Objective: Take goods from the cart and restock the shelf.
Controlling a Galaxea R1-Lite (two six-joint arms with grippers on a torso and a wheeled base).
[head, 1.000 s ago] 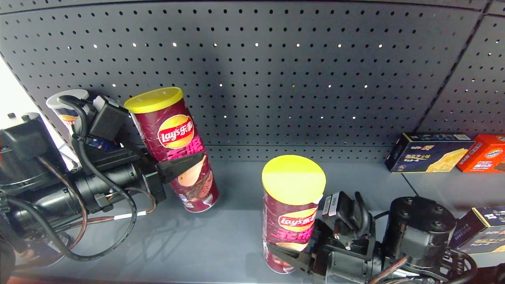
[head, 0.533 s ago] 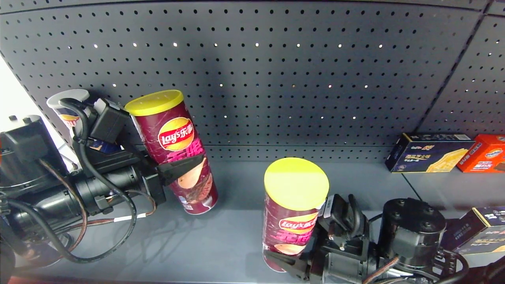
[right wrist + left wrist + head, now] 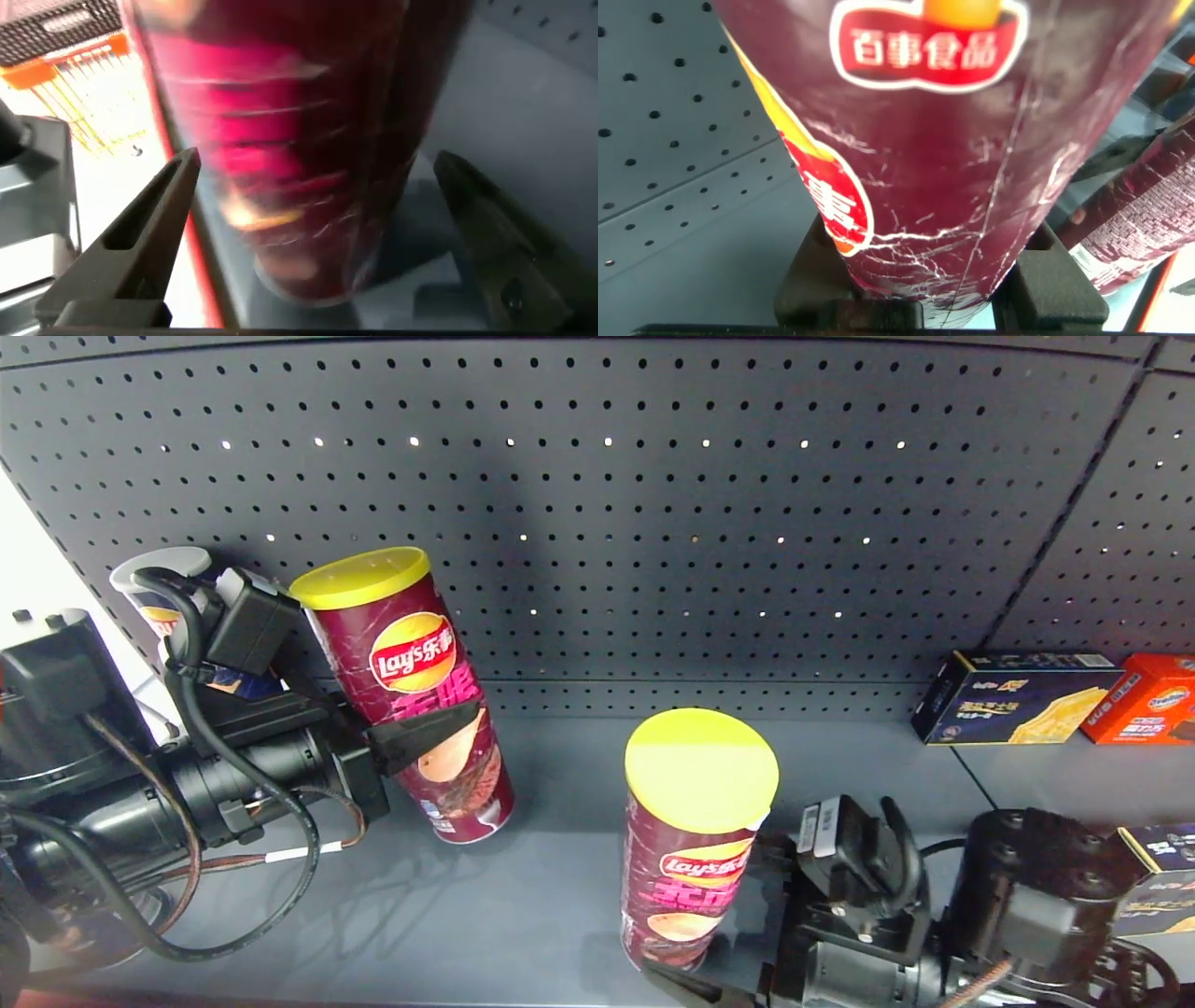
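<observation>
My left gripper [image 3: 437, 747] is shut on a maroon chip can [image 3: 411, 691] with a yellow lid, holding it tilted at the left of the grey shelf [image 3: 551, 896], its base low over the shelf floor. In the left wrist view that can [image 3: 934, 159] sits between the fingers. A second, identical can [image 3: 695, 840] stands upright mid-shelf. My right gripper [image 3: 318, 243] is open, its fingers wide on either side of this can [image 3: 308, 168] without touching it.
A white-lidded can [image 3: 159, 581] stands behind the left arm at the far left. A dark blue box [image 3: 1018, 695] and an orange box [image 3: 1153, 695] lie at the back right, with another dark box [image 3: 1153, 887] nearer the front. The pegboard wall [image 3: 653, 523] closes the back.
The right gripper has opened wide around the standing can, which stays upright. The left gripper's can has stayed in place.
</observation>
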